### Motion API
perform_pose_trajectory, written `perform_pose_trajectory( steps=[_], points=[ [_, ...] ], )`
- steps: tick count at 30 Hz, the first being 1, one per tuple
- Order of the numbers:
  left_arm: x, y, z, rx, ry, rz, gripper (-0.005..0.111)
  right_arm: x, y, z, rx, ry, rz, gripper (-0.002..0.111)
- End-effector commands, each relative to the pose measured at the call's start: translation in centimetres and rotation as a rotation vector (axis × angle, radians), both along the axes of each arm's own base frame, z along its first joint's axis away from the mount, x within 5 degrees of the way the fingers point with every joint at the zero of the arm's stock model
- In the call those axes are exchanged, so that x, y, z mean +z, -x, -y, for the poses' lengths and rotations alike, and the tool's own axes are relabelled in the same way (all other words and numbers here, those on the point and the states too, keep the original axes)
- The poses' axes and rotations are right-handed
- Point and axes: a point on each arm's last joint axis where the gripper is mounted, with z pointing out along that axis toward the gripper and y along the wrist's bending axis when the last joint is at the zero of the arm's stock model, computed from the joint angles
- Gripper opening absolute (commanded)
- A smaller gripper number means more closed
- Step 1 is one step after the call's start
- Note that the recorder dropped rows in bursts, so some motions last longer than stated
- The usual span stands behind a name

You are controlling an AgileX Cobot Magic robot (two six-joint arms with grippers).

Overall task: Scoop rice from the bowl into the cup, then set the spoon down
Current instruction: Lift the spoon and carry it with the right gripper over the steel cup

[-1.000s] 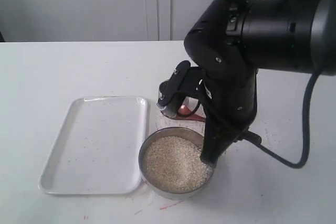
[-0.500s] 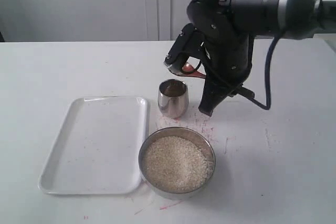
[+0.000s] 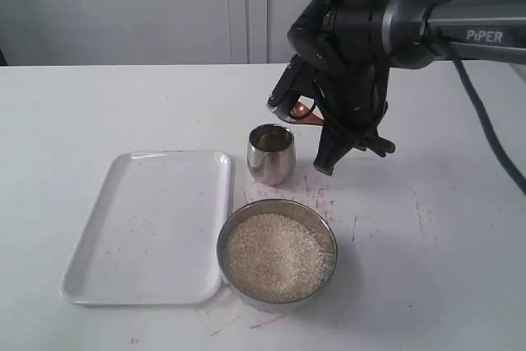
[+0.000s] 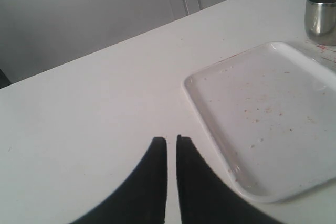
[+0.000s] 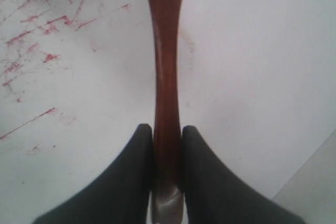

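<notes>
Table [image 3: 99, 113]: white, flat, carrying every item listed; it lies below both sets of jaws.

Right arm [image 3: 362, 39]: black, lettered "PIPER", bent downward over the table, with its gripper raised off the surface.

Tray [image 3: 148, 228]: white, rectangular with rounded corners and a few specks on its floor. It lies ahead of the left jaws and off to one side, well apart from the right jaws.

Bowl [image 3: 279, 202]: wide brushed steel, just beside the tray's corner. It stands below the right jaws and nearer the exterior camera than they are.

Rice [image 3: 271, 256]: off-white grains filling the bowl close to the rim.

Cup [image 3: 270, 156]: small shiny steel, upright, between the bowl and the right jaws, below those jaws and slightly aside from them. Its contents cannot be made out. It [image 4: 322, 14] also shows far ahead of the left jaws, beyond the tray.

Spoon [image 5: 166, 77]: reddish-brown, glossy wood. The slim handle is pinched between the right fingers [image 5: 134, 171] and runs straight out ahead of them, clear of the table. A reddish part [image 3: 300, 110] shows at the gripper above the cup.

Right gripper [image 5: 166, 128]: jaws closed onto the spoon handle.

Left gripper [image 4: 169, 139]: jaws drawn together to a thin slit, holding nothing, well above bare table.

Red marks [image 3: 316, 191]: scribbles on the table under the right jaws.
</notes>
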Motion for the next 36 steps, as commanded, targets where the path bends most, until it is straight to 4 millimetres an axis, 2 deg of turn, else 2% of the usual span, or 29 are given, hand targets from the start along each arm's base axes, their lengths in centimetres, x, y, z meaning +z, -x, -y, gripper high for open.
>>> perform_pose_trajectory(
  steps=[1, 8, 26, 36],
  points=[
    [0.1, 0.0, 0.0, -0.003, 0.004, 0.008, 0.014, 0.3, -0.7, 0.1, 0.022, 0.004, 0.031, 0.000],
    [0.1, 0.0, 0.0, -0.003, 0.004, 0.008, 0.014, 0.4, -1.1, 0.2, 0.067, 0.036, 0.036, 0.000],
    [0.1, 0.0, 0.0, -0.003, 0.004, 0.008, 0.014, 1.3, -1.1, -1.0, 0.423, 0.303, -0.015, 0.000],
    [0.1, 0.0, 0.0, -0.003, 0.004, 0.008, 0.014, 2.2, -1.2, -0.7, 0.470, 0.387, -0.002, 0.000]
  ],
)
